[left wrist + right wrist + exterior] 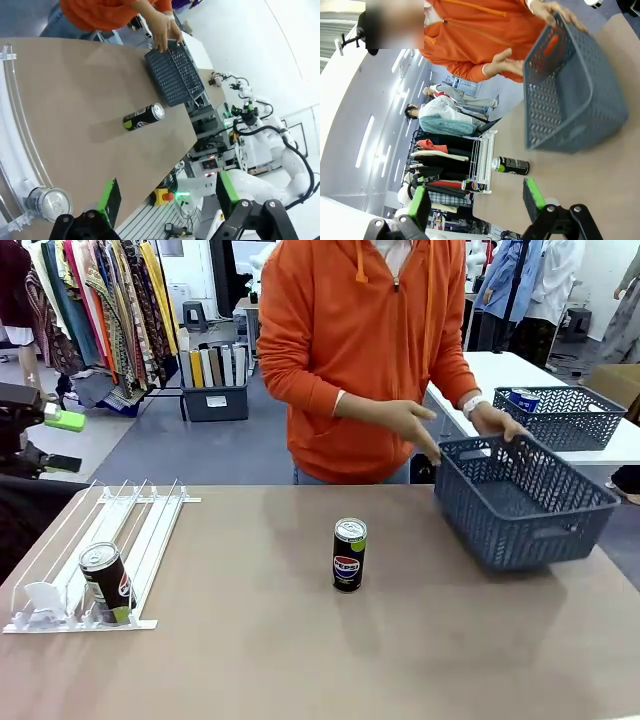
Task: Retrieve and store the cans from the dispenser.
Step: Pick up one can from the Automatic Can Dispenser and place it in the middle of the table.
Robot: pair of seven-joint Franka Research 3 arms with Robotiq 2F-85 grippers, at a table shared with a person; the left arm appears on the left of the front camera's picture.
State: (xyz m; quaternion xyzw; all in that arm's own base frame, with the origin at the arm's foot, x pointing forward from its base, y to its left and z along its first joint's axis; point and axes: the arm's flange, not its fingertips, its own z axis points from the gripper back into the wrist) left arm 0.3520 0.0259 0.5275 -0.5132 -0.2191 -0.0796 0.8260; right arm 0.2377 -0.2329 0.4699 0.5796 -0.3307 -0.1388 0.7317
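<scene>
Two empty end effectors are hovering wide open, the left gripper [167, 197] and the right gripper [477, 200], and a clumsy approach is probably risking toppling the slim black Pepsi can [349, 555] standing mid-table.

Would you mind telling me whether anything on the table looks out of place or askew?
Nothing damaged or spilled. One can stands upright alone on the table, outside both dispenser and basket.

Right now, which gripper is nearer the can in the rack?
Left. The left gripper hovers close by that can; the right gripper sees it far across the table.
</scene>
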